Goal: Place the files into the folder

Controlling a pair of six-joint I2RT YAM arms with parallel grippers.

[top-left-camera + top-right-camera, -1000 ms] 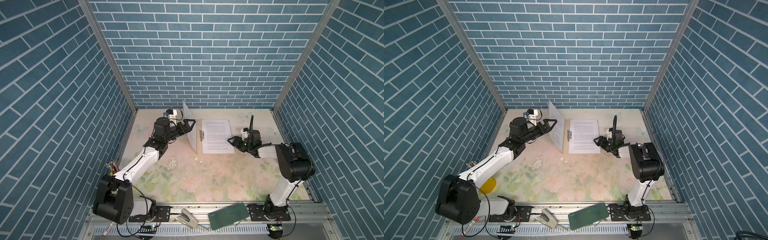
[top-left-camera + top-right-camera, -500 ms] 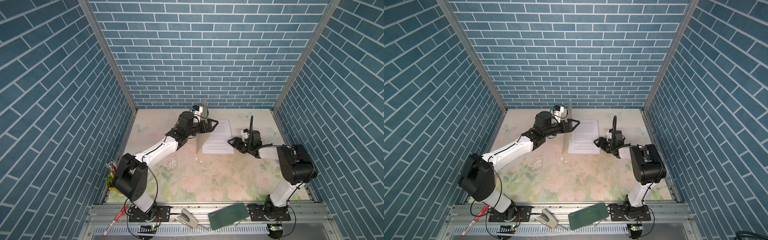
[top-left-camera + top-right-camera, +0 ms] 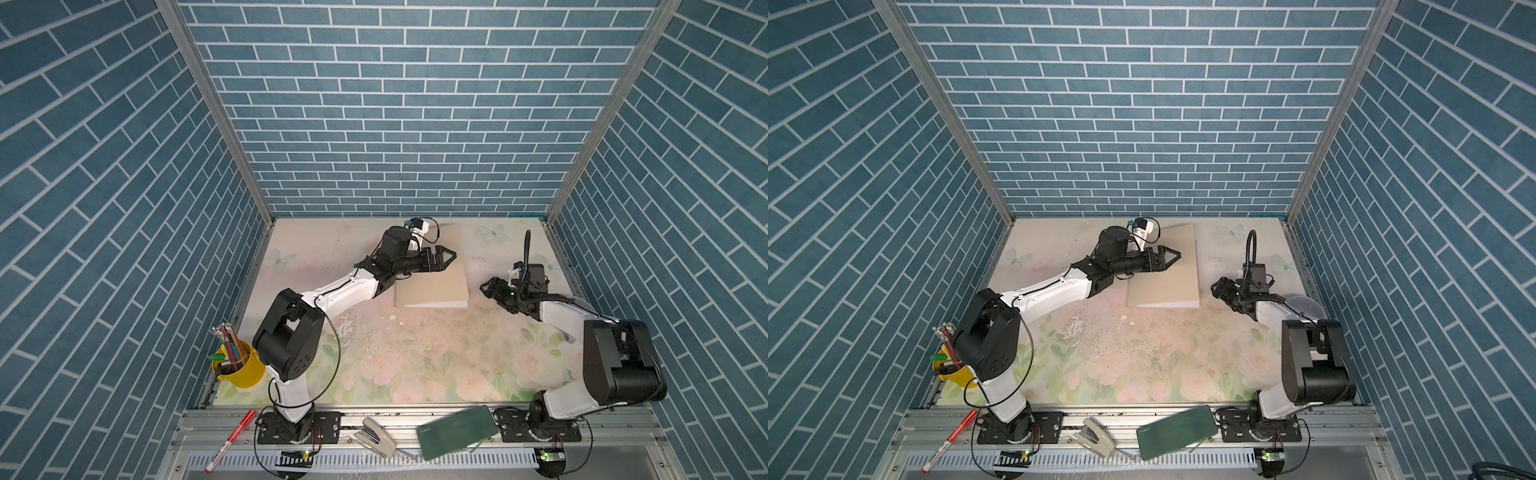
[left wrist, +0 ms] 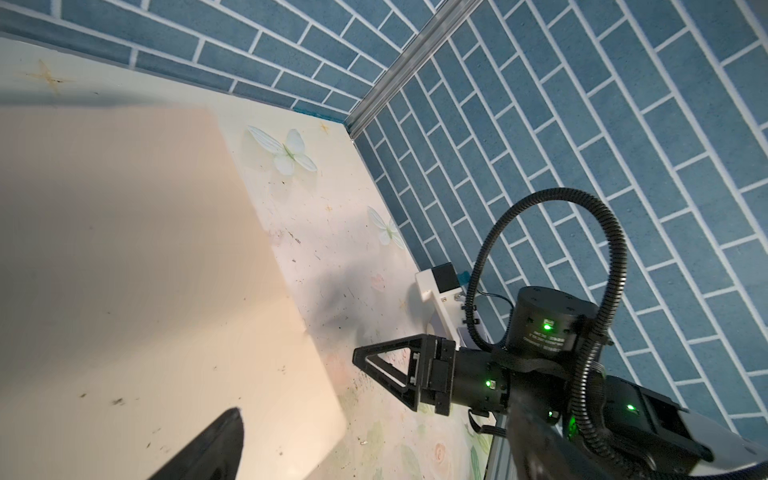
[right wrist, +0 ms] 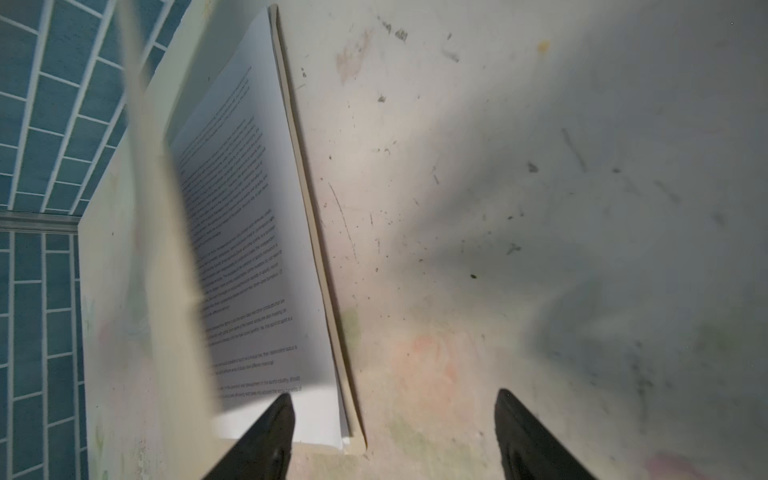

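Observation:
The tan folder (image 3: 430,276) (image 3: 1163,274) lies at the back middle of the table in both top views. Its cover slopes low over the files (image 3: 440,304), a white wedge showing at the front edge. My left gripper (image 3: 451,259) (image 3: 1174,258) stands open over the cover; in the left wrist view one of its fingertips (image 4: 224,436) is over the tan cover (image 4: 145,270). My right gripper (image 3: 487,286) (image 5: 395,419) is open and empty, just right of the folder. In the right wrist view the printed files (image 5: 249,249) lie on the lower leaf under the blurred cover (image 5: 158,291).
A yellow cup of pencils (image 3: 239,368) stands at the front left. On the front rail lie a red pen (image 3: 230,440), a stapler (image 3: 376,436) and a dark green case (image 3: 457,426). Brick walls close in the back and both sides.
The folder's cover has swung from upright over to the right and down over the files. My left arm followed it rightward. My right gripper has opened wider and drawn slightly back.

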